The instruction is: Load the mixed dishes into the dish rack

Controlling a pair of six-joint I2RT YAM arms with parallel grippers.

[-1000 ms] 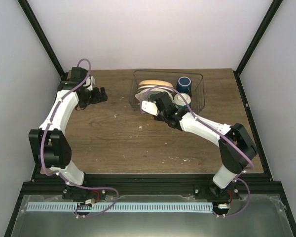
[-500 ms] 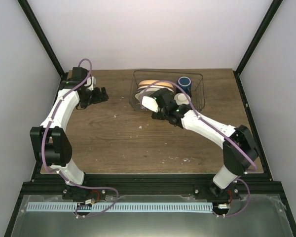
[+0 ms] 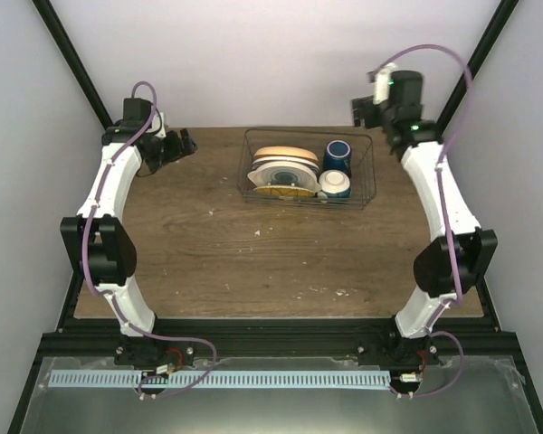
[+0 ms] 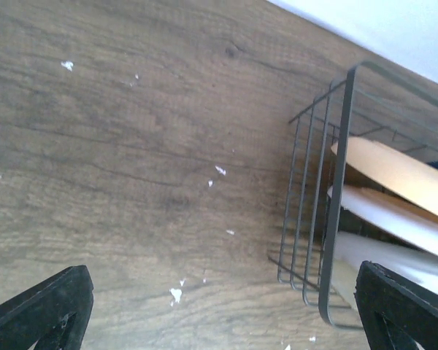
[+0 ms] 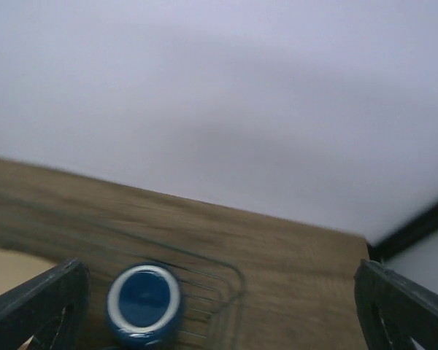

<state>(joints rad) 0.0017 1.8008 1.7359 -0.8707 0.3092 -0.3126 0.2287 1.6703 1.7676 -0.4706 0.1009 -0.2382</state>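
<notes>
The dish rack (image 3: 362, 192) is a dark wire basket at the back middle of the table. In it the orange-yellow plate (image 3: 273, 153) and the cream ringed plate (image 3: 285, 172) stand on edge at the left. The dark blue mug (image 3: 337, 154) and the small white-and-blue bowl (image 3: 335, 184) sit at the right. My right gripper (image 3: 360, 113) hangs open and empty, high above the rack's back right corner; its wrist view looks down on the mug (image 5: 144, 302). My left gripper (image 3: 185, 143) is open and empty over bare wood left of the rack (image 4: 336, 197).
The wooden table (image 3: 253, 253) carries small white specks (image 4: 175, 294). Black frame posts (image 3: 72, 68) rise at the back corners in front of a pale wall. The table's right edge (image 3: 448, 190) runs close beside my right arm.
My right gripper opened over the plates, then the arm swung up and back to the far right, leaving the plates in the rack. My left arm drew back slightly.
</notes>
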